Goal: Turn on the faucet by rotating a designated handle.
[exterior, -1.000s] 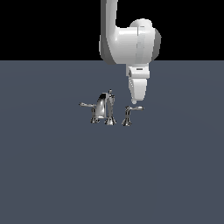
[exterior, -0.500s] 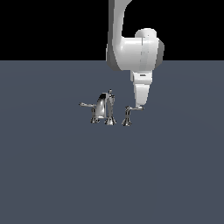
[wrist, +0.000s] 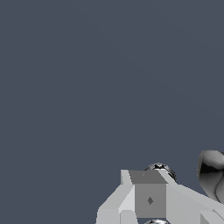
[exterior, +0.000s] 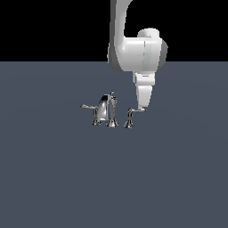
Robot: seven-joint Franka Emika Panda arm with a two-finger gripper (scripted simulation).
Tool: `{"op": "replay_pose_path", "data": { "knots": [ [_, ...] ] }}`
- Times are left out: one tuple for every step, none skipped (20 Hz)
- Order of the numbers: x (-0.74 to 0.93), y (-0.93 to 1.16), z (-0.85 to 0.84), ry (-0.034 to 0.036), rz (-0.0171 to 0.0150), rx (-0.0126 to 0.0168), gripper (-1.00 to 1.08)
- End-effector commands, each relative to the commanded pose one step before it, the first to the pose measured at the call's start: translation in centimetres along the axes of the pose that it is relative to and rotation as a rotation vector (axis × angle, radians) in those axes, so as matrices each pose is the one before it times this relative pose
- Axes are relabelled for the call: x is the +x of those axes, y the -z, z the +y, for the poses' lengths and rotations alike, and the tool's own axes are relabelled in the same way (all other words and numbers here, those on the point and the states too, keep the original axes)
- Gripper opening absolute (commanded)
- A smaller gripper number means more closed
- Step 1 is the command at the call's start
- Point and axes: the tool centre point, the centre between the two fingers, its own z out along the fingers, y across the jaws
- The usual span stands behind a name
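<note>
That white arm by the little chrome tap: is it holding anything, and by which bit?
It cannot be told. The gripper is down at the outer end of the handle, the lever standing clear of the faucet spout, but neither view shows the jaws clamped on it.

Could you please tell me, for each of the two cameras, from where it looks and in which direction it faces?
Exterior view: it sits off the arm, raised a little, and looks across the grey floor at the faucet; the white arm hangs from above, and the gripper is at the handle.
Wrist view: it sits on the wrist and looks down past the gripper onto the floor; only the grey fingers of the robot show.
Shared: the gripper, chrome of the faucet and the floor.
</note>
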Motion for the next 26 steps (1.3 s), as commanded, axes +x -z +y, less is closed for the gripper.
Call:
{"op": "replay_pose_path", "data": {
  "knots": [
    [0.258,0.005,0.539,-0.00048,0.00014,-0.00001,-1.0],
    [0.112,0.001,0.271,0.0,0.0,0.0,-1.0],
    [0.113,0.001,0.273,0.0,0.0,0.0,-1.0],
    [0.114,0.001,0.275,0.0,0.0,0.0,-1.0],
    [0.115,0.001,0.277,0.0,0.0,0.0,-1.0],
    [0.116,0.001,0.279,0.0,0.0,0.0,-1.0],
    [0.117,0.001,0.281,0.0,0.0,0.0,-1.0],
    [0.118,0.001,0.283,0.0,0.0,0.0,-1.0],
    [0.119,0.001,0.286,0.0,0.0,0.0,-1.0],
    [0.12,0.001,0.288,0.0,0.0,0.0,-1.0],
    [0.122,0.001,0.29,0.0,0.0,0.0,-1.0],
    [0.123,0.001,0.292,0.0,0.0,0.0,-1.0],
    [0.124,0.001,0.294,0.0,0.0,0.0,-1.0],
    [0.0,0.0,0.0,0.0,0.0,0.0,-1.0],
    [-0.802,0.015,-0.713,0.00931,-0.00303,0.00964,-1.0],
    [-0.053,0.001,0.297,-0.00047,0.00015,-0.00048,-1.0],
    [-0.053,0.002,0.299,-0.00047,0.00015,-0.00048,-1.0],
    [-0.054,0.002,0.302,-0.00047,0.00015,-0.00048,-1.0],
    [-0.055,0.002,0.304,-0.00047,0.00015,-0.00048,-1.0],
    [-0.049,-0.004,0.305,-0.00057,0.00018,-0.00059,-1.0],
    [-0.056,0.002,0.308,-0.00047,0.00015,-0.00049,-1.0],
    [-0.056,0.003,0.31,-0.00047,0.00015,-0.00049,-1.0],
    [-0.057,0.003,0.312,-0.00047,0.00015,-0.00048,-1.0],
    [-0.051,-0.003,0.313,-0.00057,0.00018,-0.00059,-1.0],
    [-0.058,0.003,0.315,-0.00047,0.00015,-0.00049,-1.0],
    [-0.053,-0.003,0.317,-0.00057,0.00018,-0.00059,-1.0]
  ]
}}
